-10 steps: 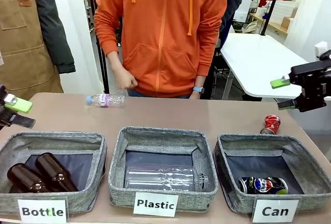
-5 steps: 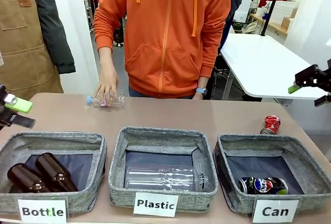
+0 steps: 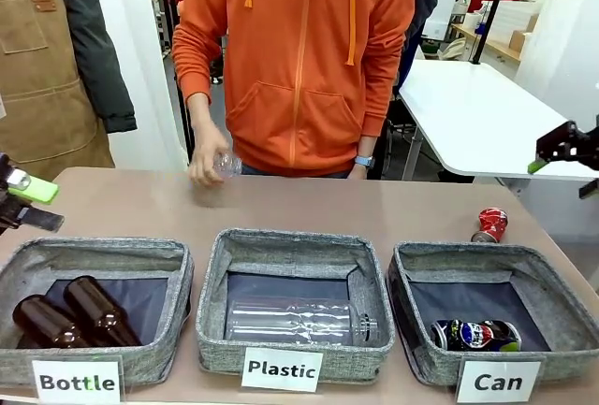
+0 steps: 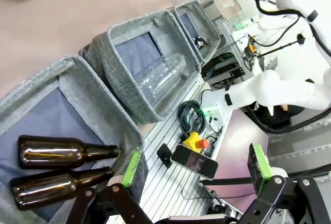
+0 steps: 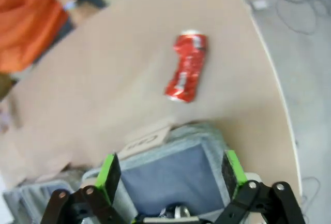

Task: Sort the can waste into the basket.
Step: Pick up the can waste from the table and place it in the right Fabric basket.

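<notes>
While the right tool (image 5: 168, 180) hovers wide open and empty, it should descend squarely over the red can (image 3: 489, 224) near the tabletop's right edge.

Even, bright indoor light is seen throughout, with only soft shadows cast. The right wrist view is smeared by motion blur; beyond the right gripper (image 5: 168, 175) the red can (image 5: 185, 72) is softened.

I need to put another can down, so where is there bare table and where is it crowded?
Free: the wide strip of table between the three bins' far rims and the person, left of the red can. Crowded: the near edge, taken by the Bottle bin, Plastic bin and Can basket, and the far-left spot where the person's hand lifts a clear bottle.
</notes>
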`<state>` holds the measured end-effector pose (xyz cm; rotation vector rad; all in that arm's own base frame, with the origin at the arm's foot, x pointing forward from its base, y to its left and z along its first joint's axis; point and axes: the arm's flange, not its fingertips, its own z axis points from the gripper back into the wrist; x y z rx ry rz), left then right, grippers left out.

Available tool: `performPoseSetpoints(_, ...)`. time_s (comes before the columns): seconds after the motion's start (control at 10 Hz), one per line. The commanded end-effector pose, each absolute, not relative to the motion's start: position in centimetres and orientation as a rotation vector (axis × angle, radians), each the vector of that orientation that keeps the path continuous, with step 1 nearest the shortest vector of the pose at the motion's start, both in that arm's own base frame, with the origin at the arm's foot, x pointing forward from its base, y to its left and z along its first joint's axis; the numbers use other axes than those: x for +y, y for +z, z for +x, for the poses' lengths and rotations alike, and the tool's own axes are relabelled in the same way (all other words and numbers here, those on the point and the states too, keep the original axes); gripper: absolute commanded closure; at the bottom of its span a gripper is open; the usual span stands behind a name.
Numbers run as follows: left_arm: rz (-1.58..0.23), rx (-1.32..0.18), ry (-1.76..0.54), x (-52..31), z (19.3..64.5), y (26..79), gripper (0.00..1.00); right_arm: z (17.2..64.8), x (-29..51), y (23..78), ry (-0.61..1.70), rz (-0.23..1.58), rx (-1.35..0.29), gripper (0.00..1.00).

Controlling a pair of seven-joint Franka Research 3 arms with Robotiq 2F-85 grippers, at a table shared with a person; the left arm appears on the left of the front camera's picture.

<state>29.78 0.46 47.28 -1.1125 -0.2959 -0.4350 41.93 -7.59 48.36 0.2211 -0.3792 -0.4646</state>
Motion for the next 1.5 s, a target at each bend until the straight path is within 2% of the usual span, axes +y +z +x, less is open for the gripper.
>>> performPoseSetpoints(0.0,-1.121,-0.291,-0.432,0.5,29.5,47.4,0.0,45.1,-6.9,46.7,-0.596,0.13,-0.236,0.0)
performPoseSetpoints(0.2,-1.121,-0.291,-0.432,0.5,29.5,47.4,0.0,49.6,-7.6,42.8,-0.648,0.083,-0.141,0.0)
performPoseSetpoints(0.5,-1.121,-0.291,-0.432,0.5,29.5,47.4,0.0,53.8,-7.9,38.9,-0.652,0.073,-0.127,0.0)
performPoseSetpoints(1.4,-1.121,-0.291,-0.432,0.5,29.5,47.4,0.0,58.3,-5.9,32.4,-0.564,0.043,0.005,0.0)
